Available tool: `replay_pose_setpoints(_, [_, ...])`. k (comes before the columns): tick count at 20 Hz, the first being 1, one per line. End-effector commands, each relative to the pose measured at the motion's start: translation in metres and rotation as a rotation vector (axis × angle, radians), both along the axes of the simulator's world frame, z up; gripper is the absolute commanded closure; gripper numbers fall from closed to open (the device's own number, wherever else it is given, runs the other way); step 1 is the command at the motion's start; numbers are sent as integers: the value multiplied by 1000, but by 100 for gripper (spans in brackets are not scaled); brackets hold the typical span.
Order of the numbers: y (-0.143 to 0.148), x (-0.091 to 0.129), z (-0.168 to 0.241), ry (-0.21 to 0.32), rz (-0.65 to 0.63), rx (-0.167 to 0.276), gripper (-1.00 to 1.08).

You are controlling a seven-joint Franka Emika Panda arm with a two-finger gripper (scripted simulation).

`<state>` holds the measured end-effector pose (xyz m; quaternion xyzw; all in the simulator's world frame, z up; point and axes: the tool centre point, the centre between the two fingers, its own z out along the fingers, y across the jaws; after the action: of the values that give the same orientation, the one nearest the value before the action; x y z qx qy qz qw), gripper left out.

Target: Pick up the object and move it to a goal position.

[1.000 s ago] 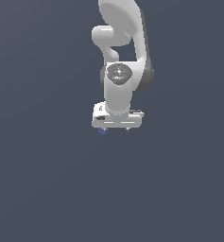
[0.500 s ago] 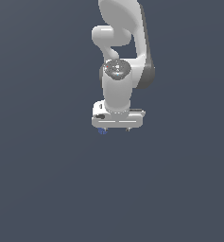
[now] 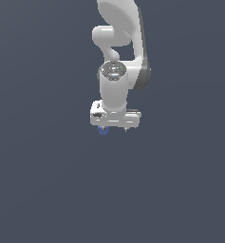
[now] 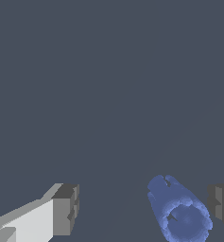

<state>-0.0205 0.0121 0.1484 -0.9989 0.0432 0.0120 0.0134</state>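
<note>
Gripper [image 4: 144, 210] hanging with jaws open around blue ribbed object [image 4: 180, 210] (closer to one finger), not touching.

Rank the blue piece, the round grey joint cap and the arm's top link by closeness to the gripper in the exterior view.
1. Blue piece, right at the gripper, toward the exterior view's left.
2. Round grey joint cap, above the gripper.
3. Top link, at the picture's upper edge.
</note>
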Motion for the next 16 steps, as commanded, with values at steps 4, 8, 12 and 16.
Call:
replay_pose_setpoints(4, [-18, -21, -15, -4, -90, -9, -92])
replay_pose_setpoints(8, [-34, -42, -28, -9, -177, -18, -92])
replay_pose_setpoints(12, [-47, -61, -38, -13, -249, -24, -92])
replay_pose_setpoints(16, [-55, -75, -44, -16, -299, -29, -92])
